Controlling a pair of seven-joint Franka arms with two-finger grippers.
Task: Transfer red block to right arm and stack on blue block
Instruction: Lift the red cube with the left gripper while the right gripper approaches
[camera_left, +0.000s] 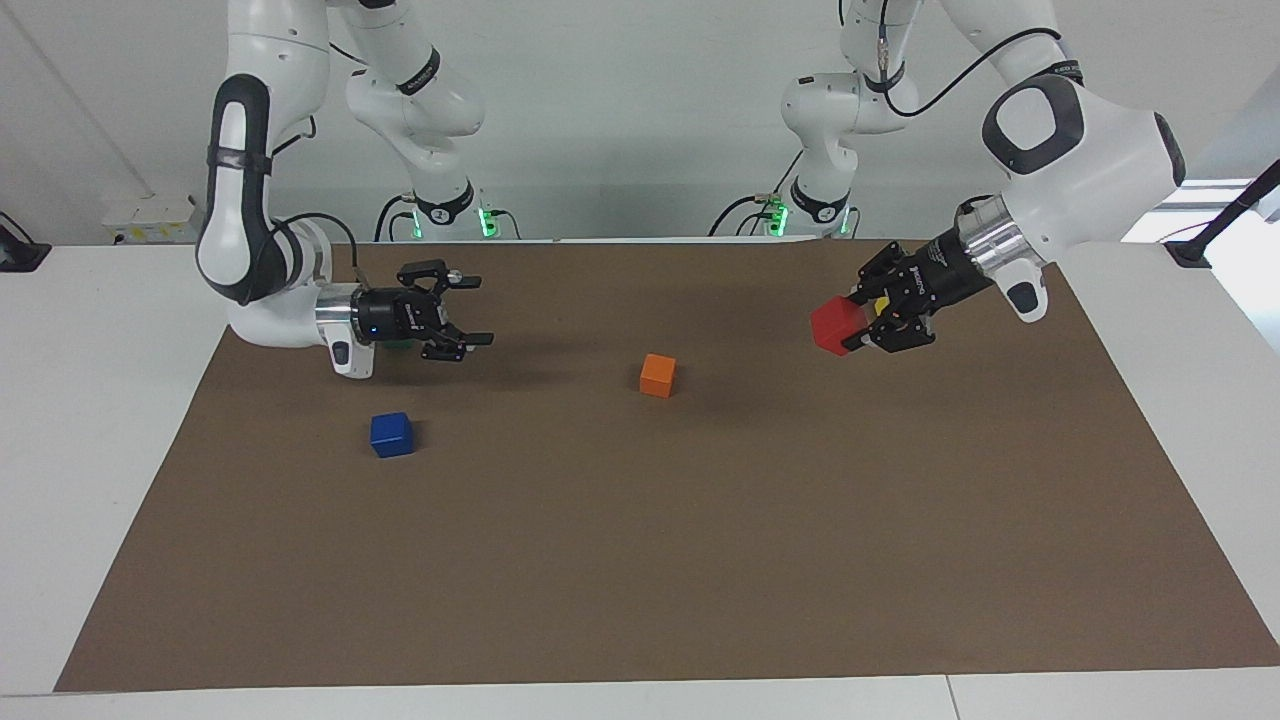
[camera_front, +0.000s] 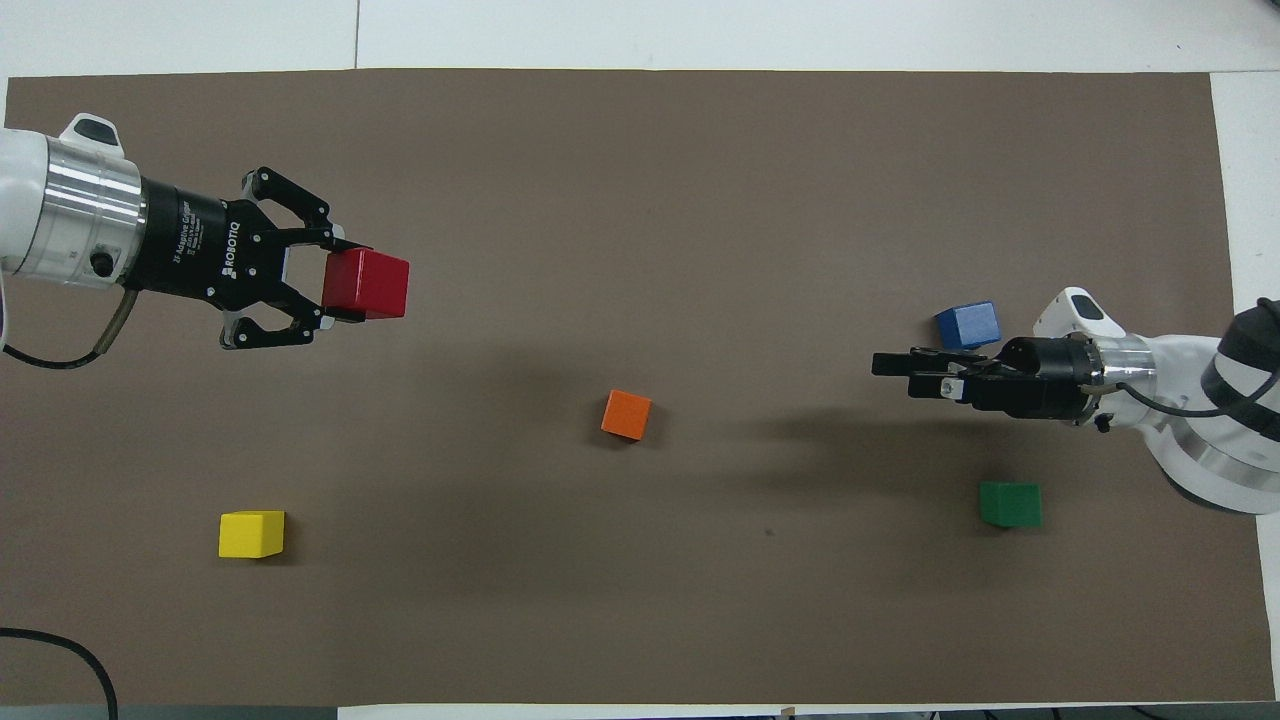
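Note:
My left gripper (camera_left: 862, 322) (camera_front: 348, 282) is shut on the red block (camera_left: 836, 326) (camera_front: 368, 284). It holds the block in the air over the left arm's end of the brown mat, pointing toward the table's middle. The blue block (camera_left: 391, 434) (camera_front: 968, 325) lies on the mat at the right arm's end. My right gripper (camera_left: 475, 312) (camera_front: 885, 365) is open and empty. It lies level in the air, over the mat beside the blue block, and points toward the left gripper. A wide gap separates the two grippers.
An orange block (camera_left: 657, 375) (camera_front: 626, 414) lies near the mat's middle, between the grippers. A yellow block (camera_front: 251, 533) lies at the left arm's end, and a green block (camera_front: 1010, 504) at the right arm's end, both nearer to the robots. The brown mat (camera_left: 700, 550) covers the table.

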